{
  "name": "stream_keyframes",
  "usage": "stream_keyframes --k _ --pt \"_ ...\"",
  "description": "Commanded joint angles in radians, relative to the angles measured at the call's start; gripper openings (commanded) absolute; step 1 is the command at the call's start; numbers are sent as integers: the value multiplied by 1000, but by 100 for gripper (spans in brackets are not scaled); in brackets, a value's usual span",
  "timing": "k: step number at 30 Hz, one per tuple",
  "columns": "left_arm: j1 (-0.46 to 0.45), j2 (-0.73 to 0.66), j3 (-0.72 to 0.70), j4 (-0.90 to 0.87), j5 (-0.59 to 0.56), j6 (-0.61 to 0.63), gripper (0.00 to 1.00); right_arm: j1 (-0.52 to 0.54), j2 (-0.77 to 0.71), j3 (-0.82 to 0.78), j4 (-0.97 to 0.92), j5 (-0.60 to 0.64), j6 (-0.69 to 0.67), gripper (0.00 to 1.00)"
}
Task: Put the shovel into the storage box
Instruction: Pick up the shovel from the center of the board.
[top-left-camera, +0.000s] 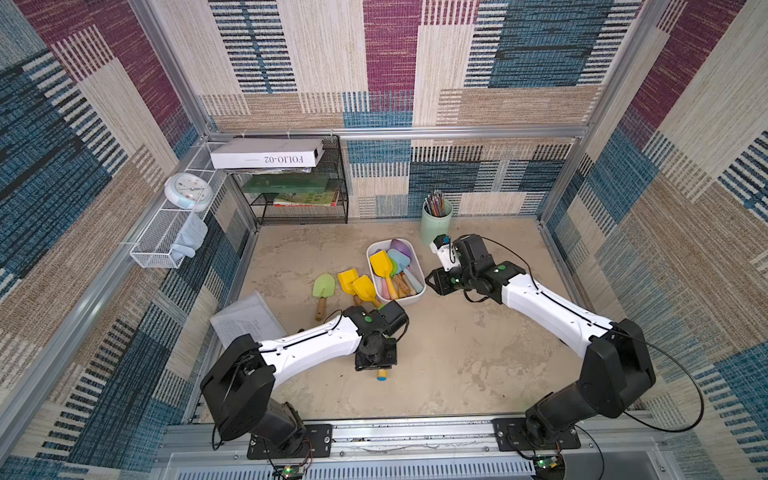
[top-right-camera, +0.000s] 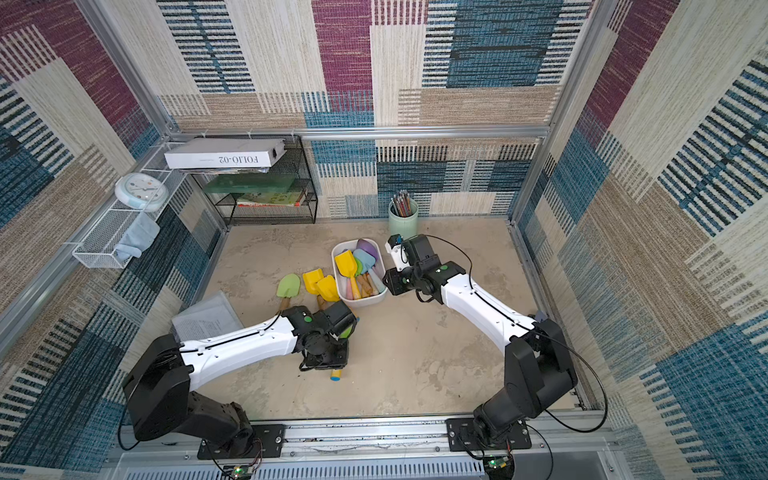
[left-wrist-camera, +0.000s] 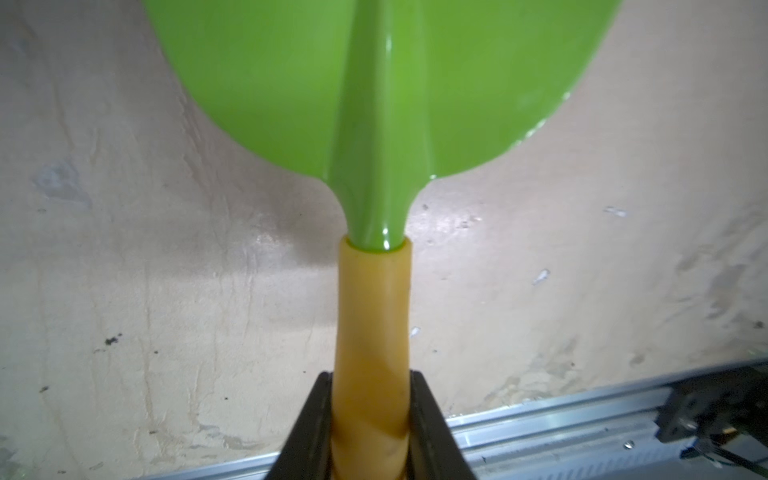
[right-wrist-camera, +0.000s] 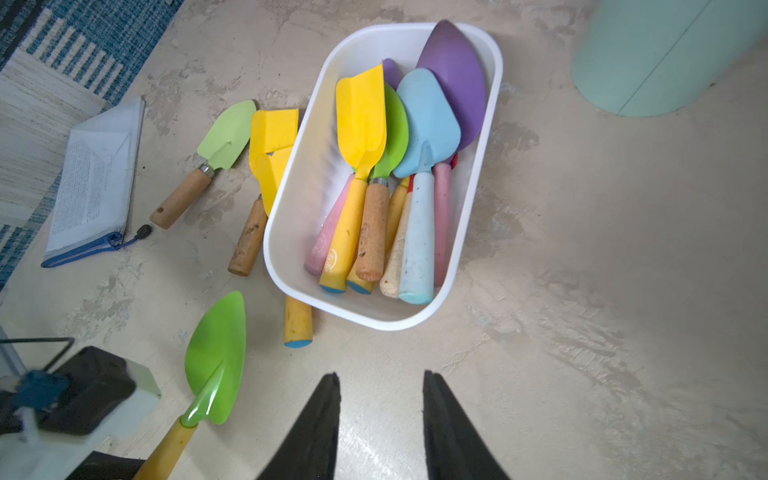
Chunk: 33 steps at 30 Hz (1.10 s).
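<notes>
The left end effector is pinching the yellow handle of the bright green plastic shovel with a pointed blade, one black finger pressed to each side of it. In the right wrist view this shovel is outside the white rectangular plastic storage box with rounded corners, near one of its corners, with bare table between them. The box already holds several shovels lying side by side: yellow, green, light blue and purple. Just beside its long wall, on the table, lie a pale green shovel with a wooden handle and two yellow scoops. The right end effector hangs over the table near the box, its fingers spread with nothing between them.
</notes>
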Motion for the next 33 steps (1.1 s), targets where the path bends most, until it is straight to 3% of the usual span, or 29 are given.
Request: stream_keyframes --k 1,6,10,21,33 --pt "-1 -37 40 -50 -28 34 0 0 -16 -27 43 -93 42 40" --pt "8 -44 117 -81 -91 77 0 1 -66 -74 147 -273 109 47" --pt "19 -23 192 -77 -140 126 0 3 -92 -82 199 -344 155 53" --pt "65 67 325 -18 -79 202 0 6 -97 -84 255 -359 215 52" --pt "67 63 344 32 -16 189 0 11 -15 -63 283 -354 229 43"
